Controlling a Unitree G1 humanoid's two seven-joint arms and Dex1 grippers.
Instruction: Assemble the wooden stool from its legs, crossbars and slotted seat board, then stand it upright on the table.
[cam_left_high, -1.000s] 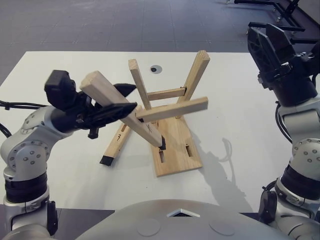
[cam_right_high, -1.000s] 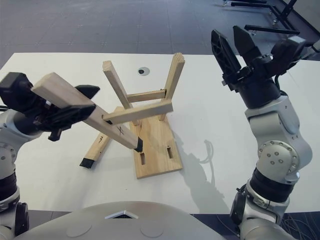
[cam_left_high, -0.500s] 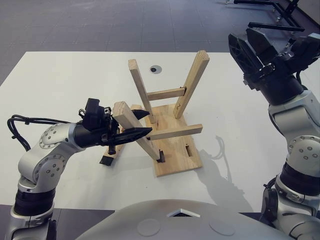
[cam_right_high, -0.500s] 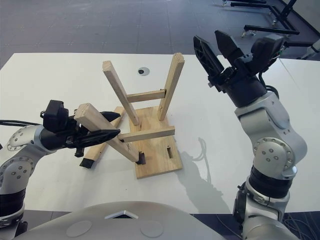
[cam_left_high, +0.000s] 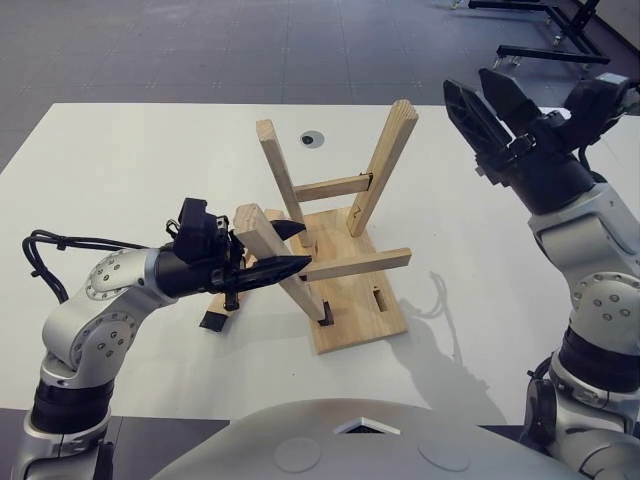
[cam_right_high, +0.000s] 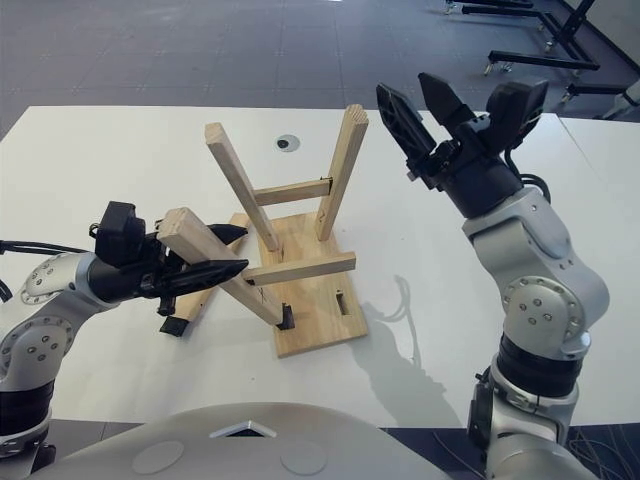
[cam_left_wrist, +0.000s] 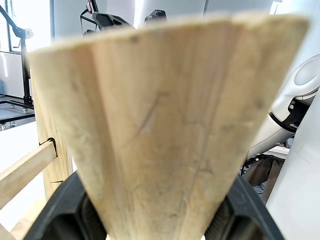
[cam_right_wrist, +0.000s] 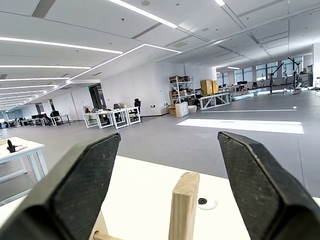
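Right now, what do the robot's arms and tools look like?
Left arm and right arm: silver-grey, rounded joints, black wrists. Left tool and right tool: two black tapered fingers each. A black cable loops by the left arm.

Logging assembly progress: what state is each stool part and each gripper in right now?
Seat board: flat on table.
Rear leg pair: standing on board, joined by rear crossbar.
Held leg: tilted, foot at board, front crossbar attached.
Loose leg: lying on table.
Left gripper: shut on held leg.
Right gripper: open, raised.
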